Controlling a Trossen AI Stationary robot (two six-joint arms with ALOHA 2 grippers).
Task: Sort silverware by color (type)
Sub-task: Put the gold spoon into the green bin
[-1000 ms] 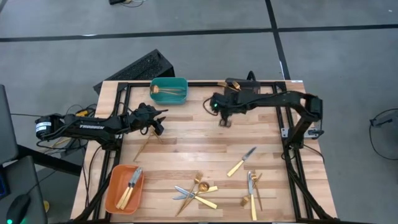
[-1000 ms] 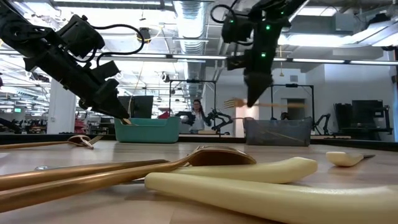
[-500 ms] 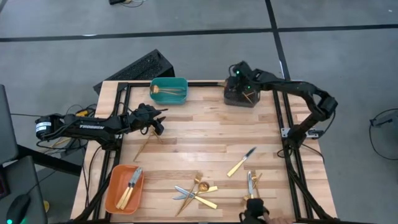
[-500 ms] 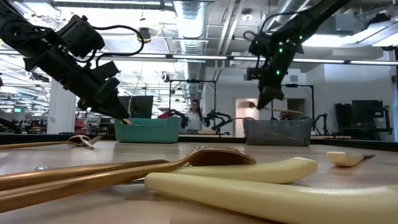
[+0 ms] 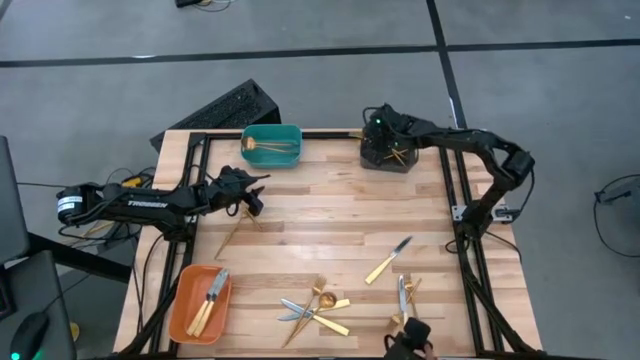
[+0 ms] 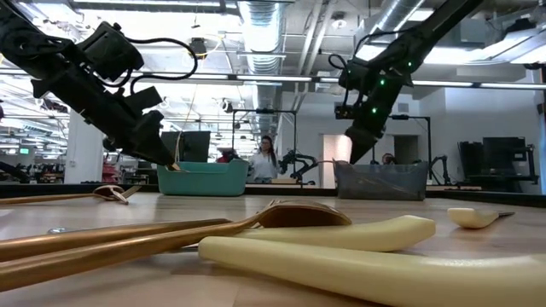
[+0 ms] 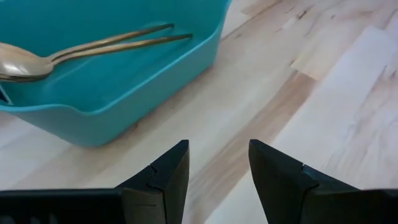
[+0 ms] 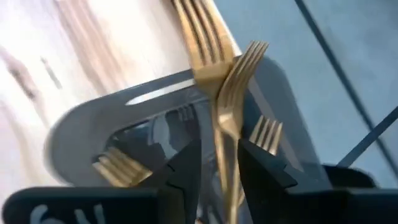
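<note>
My right gripper (image 8: 217, 163) hangs over the dark grey bin (image 5: 386, 157), fingers parted, having just let go of a gold fork (image 8: 231, 118), while my left gripper (image 7: 217, 163) waits parted near the teal bin (image 7: 124, 81).

White lettering runs along the left arm (image 5: 135, 203) in the high view, apparently "TROSSEN"; too small to confirm. No other text, label or number is legible.
</note>
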